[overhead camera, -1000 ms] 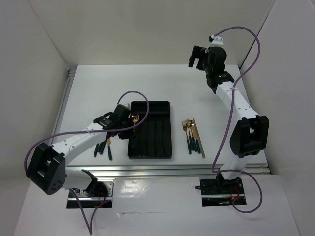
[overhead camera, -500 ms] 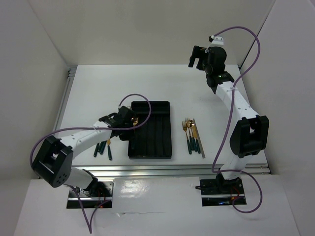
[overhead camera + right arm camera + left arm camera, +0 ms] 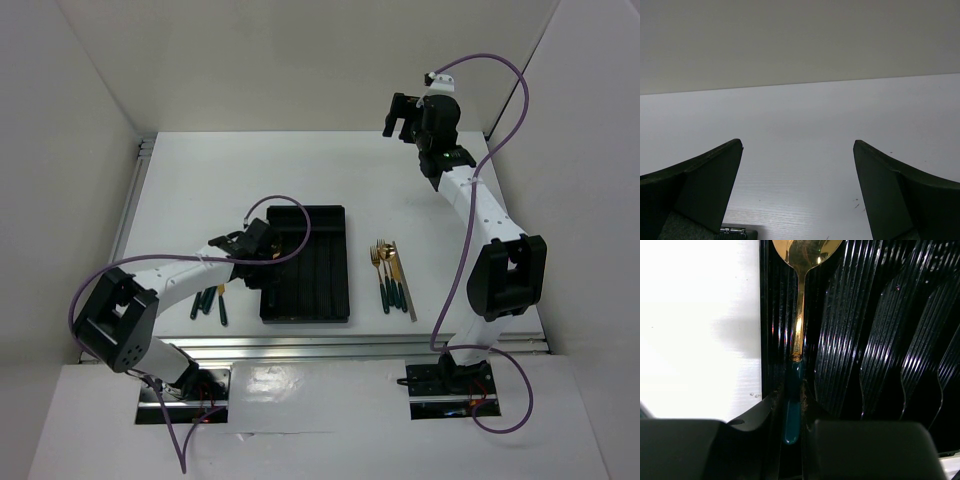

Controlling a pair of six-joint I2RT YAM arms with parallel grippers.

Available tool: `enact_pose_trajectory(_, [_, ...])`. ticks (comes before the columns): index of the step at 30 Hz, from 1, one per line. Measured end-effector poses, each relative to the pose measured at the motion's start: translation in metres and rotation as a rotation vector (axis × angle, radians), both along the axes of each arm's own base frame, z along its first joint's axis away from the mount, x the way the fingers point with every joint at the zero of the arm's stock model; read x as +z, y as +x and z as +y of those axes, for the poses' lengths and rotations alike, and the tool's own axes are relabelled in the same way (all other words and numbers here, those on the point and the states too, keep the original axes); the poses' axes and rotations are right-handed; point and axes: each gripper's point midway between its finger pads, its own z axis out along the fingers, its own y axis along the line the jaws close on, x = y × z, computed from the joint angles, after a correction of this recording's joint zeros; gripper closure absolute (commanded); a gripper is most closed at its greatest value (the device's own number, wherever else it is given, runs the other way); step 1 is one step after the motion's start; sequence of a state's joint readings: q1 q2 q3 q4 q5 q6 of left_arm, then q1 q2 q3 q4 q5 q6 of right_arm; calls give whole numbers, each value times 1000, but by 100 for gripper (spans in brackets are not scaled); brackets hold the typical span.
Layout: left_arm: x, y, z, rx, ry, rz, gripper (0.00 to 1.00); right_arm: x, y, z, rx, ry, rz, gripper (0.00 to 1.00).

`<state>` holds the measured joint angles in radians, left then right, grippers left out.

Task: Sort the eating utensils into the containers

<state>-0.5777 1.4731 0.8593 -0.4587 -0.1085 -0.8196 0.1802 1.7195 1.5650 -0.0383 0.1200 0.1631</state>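
White walls [image 3: 300, 60] enclose a white worktop [image 3: 200, 190] bearing a black tray [image 3: 322, 285]. Left jaws pinch a spoon [image 3: 799, 340] over its left compartment; right jaws gape well beyond it.

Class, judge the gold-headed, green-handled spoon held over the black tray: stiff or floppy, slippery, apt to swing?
Probably stiff: the gold-headed spoon with a dark green handle juts straight from the left gripper without sagging. Likely slippery: its stem shines like polished metal. It may pivot, being pinched only near the handle's end.
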Motion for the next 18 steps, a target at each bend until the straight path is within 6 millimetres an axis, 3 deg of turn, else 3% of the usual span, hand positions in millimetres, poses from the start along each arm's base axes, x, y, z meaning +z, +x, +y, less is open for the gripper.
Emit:
enact_pose_trajectory(5, [0,0,1,1,4,0,89,0,0,0,0,0,0,0])
enact_pose_trajectory(11, [0,-1,3,7,19,2,64,0,0,0,0,0,0,0])
enact_pose_trajectory(18, [13,4,-2,13,30,-21,48,0,0,1,3,1,0,0])
